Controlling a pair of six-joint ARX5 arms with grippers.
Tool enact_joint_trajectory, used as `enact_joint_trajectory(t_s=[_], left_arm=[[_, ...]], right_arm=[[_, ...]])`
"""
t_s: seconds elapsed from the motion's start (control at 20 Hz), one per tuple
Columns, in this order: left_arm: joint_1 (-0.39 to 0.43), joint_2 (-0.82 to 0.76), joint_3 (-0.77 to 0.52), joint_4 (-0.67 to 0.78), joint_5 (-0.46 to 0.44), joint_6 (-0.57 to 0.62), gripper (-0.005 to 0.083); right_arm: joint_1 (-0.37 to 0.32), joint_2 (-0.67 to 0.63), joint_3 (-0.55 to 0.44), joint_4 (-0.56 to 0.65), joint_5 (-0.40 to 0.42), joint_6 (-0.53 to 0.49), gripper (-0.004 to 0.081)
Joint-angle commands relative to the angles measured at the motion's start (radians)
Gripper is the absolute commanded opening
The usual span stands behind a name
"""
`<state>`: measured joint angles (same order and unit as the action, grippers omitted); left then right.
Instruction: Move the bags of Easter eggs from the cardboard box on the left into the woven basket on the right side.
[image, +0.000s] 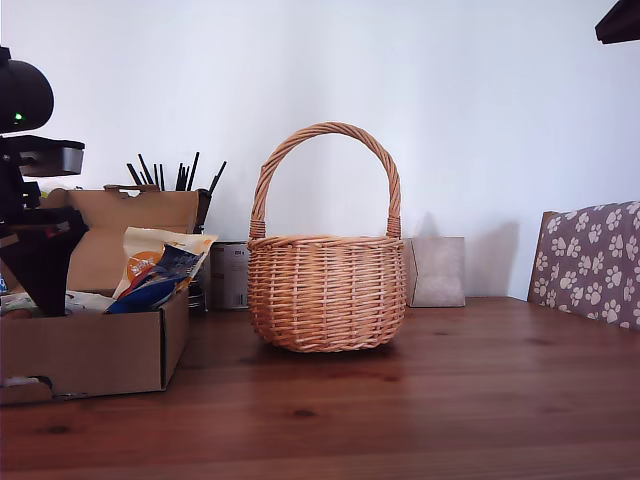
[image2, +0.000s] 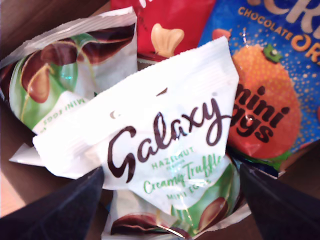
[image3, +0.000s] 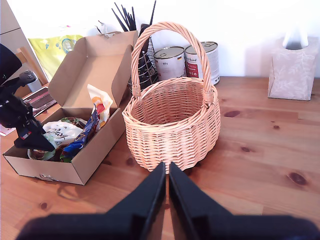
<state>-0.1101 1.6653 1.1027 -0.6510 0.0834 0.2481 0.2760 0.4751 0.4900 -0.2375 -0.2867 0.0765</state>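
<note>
The cardboard box (image: 90, 350) (image3: 95, 155) sits at the exterior view's left with its lid flap up. My first gripper (image2: 171, 170) (image: 45, 290) (image3: 37, 142) is down inside it, open, its fingers either side of a white-green Galaxy bag (image2: 150, 125) (image3: 60, 132). Beside that bag lie a dark blue bag (image2: 270, 75) (image: 160, 285), a red bag (image2: 165, 25) and another white-green one (image2: 55, 75). A cream-and-orange bag (image: 150, 255) (image3: 100, 102) leans upright in the box. The woven basket (image: 325, 290) (image3: 172, 130) stands mid-table, empty. My second gripper (image3: 167, 167) hovers high, shut on nothing.
A grey-beige tissue box (image: 437, 270) (image3: 292, 72), tins (image3: 172, 60) and a holder of black sticks (image: 180, 175) stand behind the basket. A paw-print cushion (image: 590, 260) is at the exterior view's right. A dark arm part (image: 620, 20) shows in its top right corner.
</note>
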Motion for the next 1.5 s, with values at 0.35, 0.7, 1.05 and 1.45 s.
enact_joint_trajectory(t_s=[0.35,0.7,1.05,1.45], left_arm=[[-0.008,0.074,0.003,0.038,-0.006,-0.006,0.0233],[-0.008,0.070,0.093,-0.069,-0.005,-0.006,0.0142],[-0.011,-0.007,0.300,-0.217,0.107,-0.006,0.0142],[-0.127,-0.040,0.385,-0.048,0.610,-0.071,0.0146]], right_arm=[[0.005,0.000,-0.003,0.009,-0.003,-0.005,-0.0012],[0.005,0.000,-0.003,0.009,-0.003,-0.005,-0.0012],[0.005,0.000,-0.003,0.009,-0.003,-0.005,-0.0012],[0.005,0.000,-0.003,0.009,-0.003,-0.006,-0.0012]])
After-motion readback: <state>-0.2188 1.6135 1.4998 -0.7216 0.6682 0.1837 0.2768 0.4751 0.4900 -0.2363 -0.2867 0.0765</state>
